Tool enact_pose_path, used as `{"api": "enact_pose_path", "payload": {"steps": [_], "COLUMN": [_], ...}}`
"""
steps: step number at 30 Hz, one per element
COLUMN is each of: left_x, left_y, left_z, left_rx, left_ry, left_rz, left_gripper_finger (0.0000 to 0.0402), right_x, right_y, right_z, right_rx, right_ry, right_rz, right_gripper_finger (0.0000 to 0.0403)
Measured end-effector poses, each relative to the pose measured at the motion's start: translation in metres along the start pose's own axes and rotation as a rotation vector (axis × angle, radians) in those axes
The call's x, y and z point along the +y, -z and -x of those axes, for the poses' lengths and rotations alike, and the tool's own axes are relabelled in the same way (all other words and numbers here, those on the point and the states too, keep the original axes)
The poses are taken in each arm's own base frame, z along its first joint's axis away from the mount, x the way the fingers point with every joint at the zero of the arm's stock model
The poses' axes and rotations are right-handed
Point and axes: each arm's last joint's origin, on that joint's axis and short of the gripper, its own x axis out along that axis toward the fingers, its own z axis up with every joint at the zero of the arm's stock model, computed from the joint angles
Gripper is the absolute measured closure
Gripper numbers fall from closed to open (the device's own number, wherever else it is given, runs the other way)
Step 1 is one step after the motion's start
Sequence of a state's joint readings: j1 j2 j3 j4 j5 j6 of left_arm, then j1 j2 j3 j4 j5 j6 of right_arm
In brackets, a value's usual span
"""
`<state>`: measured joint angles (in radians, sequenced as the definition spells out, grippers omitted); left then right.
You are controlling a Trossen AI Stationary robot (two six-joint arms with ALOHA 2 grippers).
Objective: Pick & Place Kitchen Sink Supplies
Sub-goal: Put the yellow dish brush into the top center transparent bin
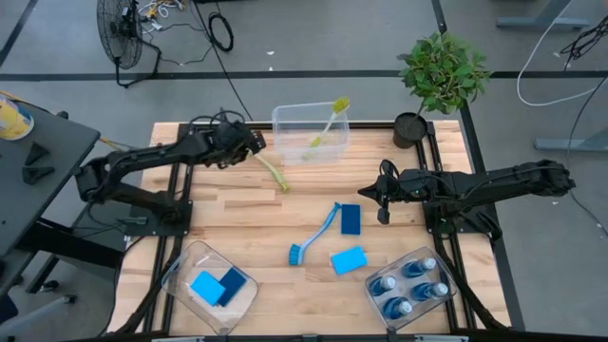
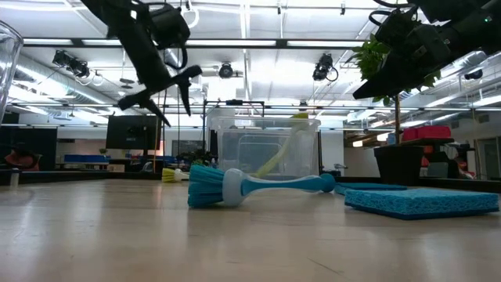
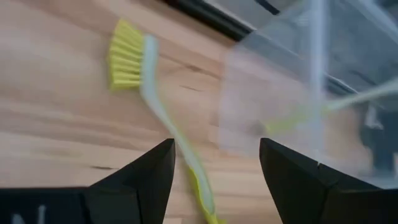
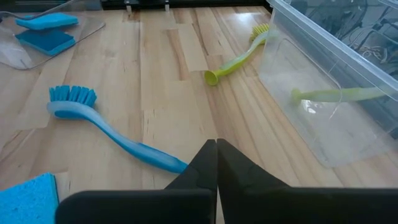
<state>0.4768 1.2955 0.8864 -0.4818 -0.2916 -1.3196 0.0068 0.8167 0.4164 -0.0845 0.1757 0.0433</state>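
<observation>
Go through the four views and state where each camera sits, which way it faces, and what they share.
High: overhead, facing straight down on the table; both arms show.
Low: at tabletop height, facing level across; both arms hang in from above.
Left wrist: on the left arm, above the yellow-green brush; open left gripper shows.
Right wrist: on the right arm, facing the blue brush; shut right gripper shows.
Shared: high, low and right wrist views all show the blue brush.

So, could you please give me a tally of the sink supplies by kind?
Soap bottles: 4, in one bin
Sponges: 4, two loose, two in a bin
Dish brushes: 3, blue, yellow-green on the table, yellow-green in a bin
Total: 11
</observation>
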Motion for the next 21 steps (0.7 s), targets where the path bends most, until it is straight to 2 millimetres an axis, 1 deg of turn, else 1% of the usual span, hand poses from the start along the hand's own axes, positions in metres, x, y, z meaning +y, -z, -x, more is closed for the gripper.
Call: {"api": "enact_pose_path", "payload": {"steps": [3, 8, 12, 17, 21], "left_x": [0.004, 0.006, 0.007, 0.009, 0.010], "left_y": [0.003, 0.011, 0.016, 0.018, 0.013], "left_z": [-0.011, -0.033, -0.047, -0.054, -0.055], "left_rx": [0.010, 0.035, 0.053, 0.023, -0.014], "left_ry": [-0.063, -0.129, -0.155, -0.181, -0.185], "left_rz": [0.046, 0.070, 0.097, 0.139, 0.178], "left_gripper_finger": [0.0164, 0.0164, 0.0164, 0.0164, 0.0164], "right_x": [0.000, 0.000, 0.000, 0.000, 0.000], "right_y": [0.000, 0.000, 0.000, 0.000, 0.000], "right_z": [0.000, 0.000, 0.000, 0.000, 0.000], "right_rx": [-0.001, -0.002, -0.002, -0.002, -0.002], "right_ry": [0.000, 0.000, 0.000, 0.000, 0.000], "right_rz": [0.000, -0.002, -0.011, -0.026, -0.030], "right_gripper_finger": [0.0399, 0.0399, 0.0399, 0.0399, 0.0399]}}
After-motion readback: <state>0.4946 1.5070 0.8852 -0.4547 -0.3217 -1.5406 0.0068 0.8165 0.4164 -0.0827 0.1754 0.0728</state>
